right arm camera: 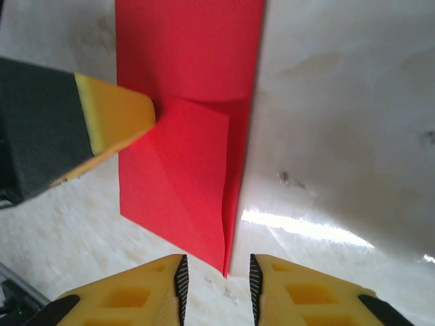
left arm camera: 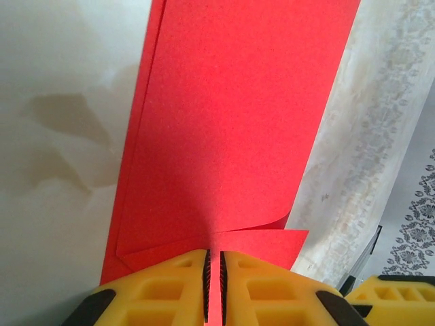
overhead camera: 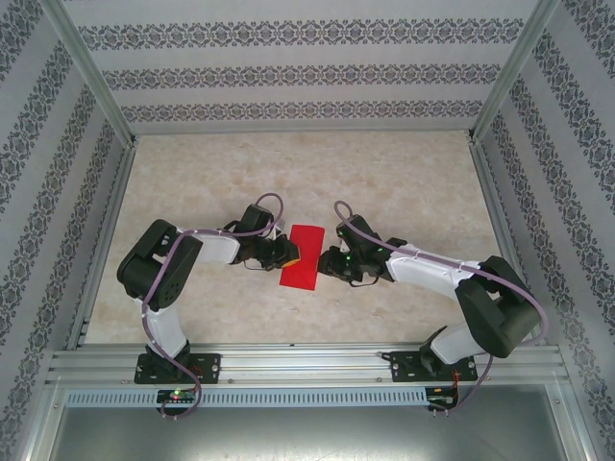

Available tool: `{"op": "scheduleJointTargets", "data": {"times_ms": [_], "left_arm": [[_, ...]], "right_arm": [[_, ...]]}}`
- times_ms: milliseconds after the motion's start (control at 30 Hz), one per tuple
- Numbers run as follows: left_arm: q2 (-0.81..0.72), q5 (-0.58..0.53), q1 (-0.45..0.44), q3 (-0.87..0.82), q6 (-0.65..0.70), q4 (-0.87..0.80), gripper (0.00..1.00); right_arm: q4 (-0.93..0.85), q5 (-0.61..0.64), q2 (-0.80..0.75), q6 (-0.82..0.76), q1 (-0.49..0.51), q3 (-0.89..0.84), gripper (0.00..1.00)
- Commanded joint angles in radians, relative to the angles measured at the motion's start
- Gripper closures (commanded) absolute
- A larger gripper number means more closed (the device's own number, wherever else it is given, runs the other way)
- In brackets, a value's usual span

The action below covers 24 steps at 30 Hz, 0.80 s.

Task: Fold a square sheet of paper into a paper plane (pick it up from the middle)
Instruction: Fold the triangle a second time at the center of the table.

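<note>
The left pincer (overhead camera: 282, 252) (left arm camera: 214, 261) is clamped on the paper (overhead camera: 301, 257) (left arm camera: 231, 122) (right arm camera: 190, 68), with the red edge pinched between its closed fingers. The folded sheet stretches ahead of it over the table (overhead camera: 384, 192), between the two pincers. The right pincer (overhead camera: 325, 261) (right arm camera: 217, 268) has its jaws apart, and the paper's corner sits just at their gap, ungripped.

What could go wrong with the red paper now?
1. The left hand pinches just one edge of the folded bright red paper sheet, so pulling could tear it or drag it across the table.
2. The right hand is open at the opposite edge, and the lifted flap might spring up and spoil the crease.
</note>
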Motion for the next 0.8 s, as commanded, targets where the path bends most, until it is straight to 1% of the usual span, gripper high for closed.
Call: {"op": "scheduleJointTargets", "data": {"times_ms": [0, 200, 300, 400, 500, 600, 767], "left_arm": [[-0.011, -0.067, -0.012, -0.039, -0.018, -0.071, 0.84], [-0.023, -0.063, -0.012, -0.054, -0.017, -0.062, 0.84], [-0.021, -0.059, -0.012, -0.035, -0.005, -0.075, 0.84], [-0.016, -0.058, -0.011, -0.015, 0.006, -0.096, 0.84], [-0.016, -0.06, -0.013, -0.013, 0.004, -0.091, 0.83], [-0.021, -0.062, -0.012, -0.013, 0.003, -0.088, 0.83], [-0.023, -0.064, -0.012, -0.009, 0.01, -0.096, 0.83]], "right_arm": [[0.048, 0.044, 0.007, 0.052, 0.005, 0.006, 0.66], [0.097, 0.017, 0.047, 0.074, 0.007, 0.006, 0.61], [0.114, 0.014, 0.058, 0.082, 0.009, 0.006, 0.58], [0.113, 0.018, 0.056, 0.08, 0.01, 0.003, 0.58], [0.119, 0.024, 0.051, 0.083, 0.002, -0.007, 0.53], [0.138, 0.009, 0.06, 0.082, -0.001, -0.008, 0.52], [0.185, -0.048, 0.116, 0.087, -0.001, 0.01, 0.52]]}}
